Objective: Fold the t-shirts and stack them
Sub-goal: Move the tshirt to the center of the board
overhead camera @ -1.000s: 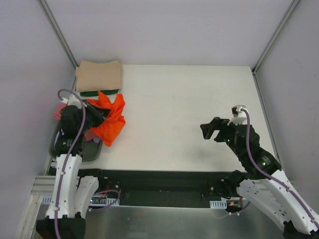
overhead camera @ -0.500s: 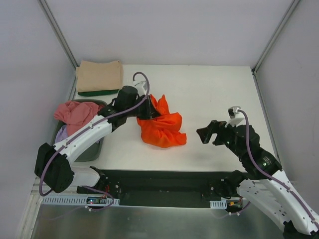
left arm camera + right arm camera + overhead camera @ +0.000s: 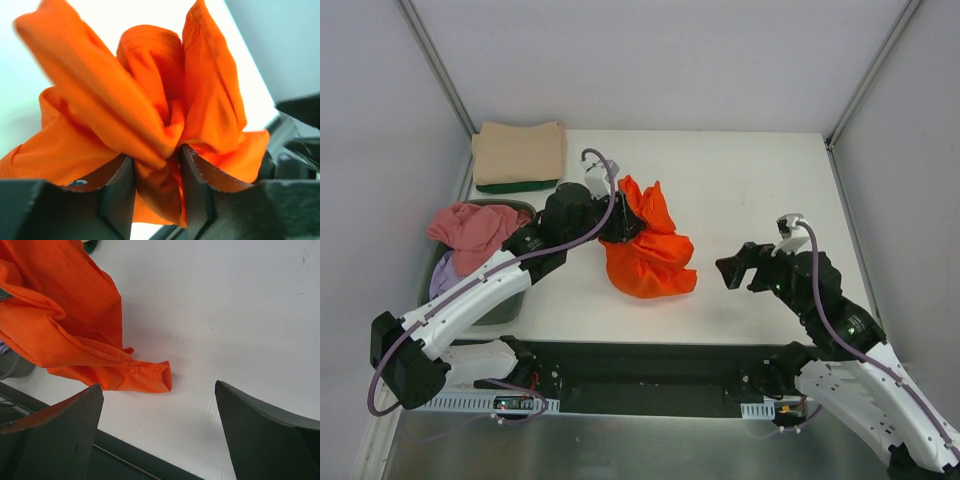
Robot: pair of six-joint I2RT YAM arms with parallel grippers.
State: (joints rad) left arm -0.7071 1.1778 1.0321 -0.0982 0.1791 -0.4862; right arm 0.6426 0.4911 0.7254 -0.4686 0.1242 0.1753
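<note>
Swung the left gripper [image 3: 157, 160] way out from its spot of a second back over the basket [image 3: 505, 305], across to the middle-left of the table [image 3: 750, 180]. Dragged the orange t-shirt [image 3: 650, 258] along too. Ended up bunched in a crumpled heap, bottom resting on the table, top folds poking up past the fingers. Still pinched a wad of that orange cloth between narrow jaws, going by the wrist view. Barely shifted since half a second ago. Kept the right gripper [image 3: 736, 267] hovering just off the heap's right side, spread wide, holding nothing, pretty much the same spot throughout. Left the pink t-shirt [image 3: 475, 225] and lilac t-shirt [image 3: 442, 272] in the basket. Left the tan t-shirt [image 3: 520, 152] folded on the dark green t-shirt [image 3: 515, 186] at the far-left corner.
</note>
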